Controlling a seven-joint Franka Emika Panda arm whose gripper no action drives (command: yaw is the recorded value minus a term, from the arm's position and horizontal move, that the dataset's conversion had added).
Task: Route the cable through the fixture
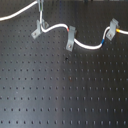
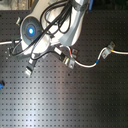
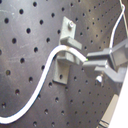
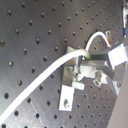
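The pincer (image 3: 91, 64) looks clamped on the cable (image 3: 47, 65). In the first wrist view its two grey fingers (image 3: 107, 54) meet right where the white cord ends against them, with no gap visible between finger and cord. In the first exterior view the pincer (image 1: 39, 16) hangs directly over the fixture (image 1: 36, 32), the slanting grey clip nearest the first exterior view's left.

In both wrist views the cord crosses the body of the fixture (image 4: 74, 75) just beside the fingertips and curves away over the perforated black counter (image 4: 30, 40). It appears to lie in or against the forked top, but the pictures are too soft to show whether it is fully seated in the slot.

Farther out in the first exterior view, the cable (image 1: 87, 46) runs on through the upright clip (image 1: 70, 37). It then climbs to the arched-top clip (image 1: 113, 25), where its yellow band sits. The other end leads off towards the first exterior view's upper left.

My judgement is that the routing is nearly done. The cord is at the fixture and held taut there. What seems left is to press it fully into the fork if needed, let go and lift clear without dragging the cord out.
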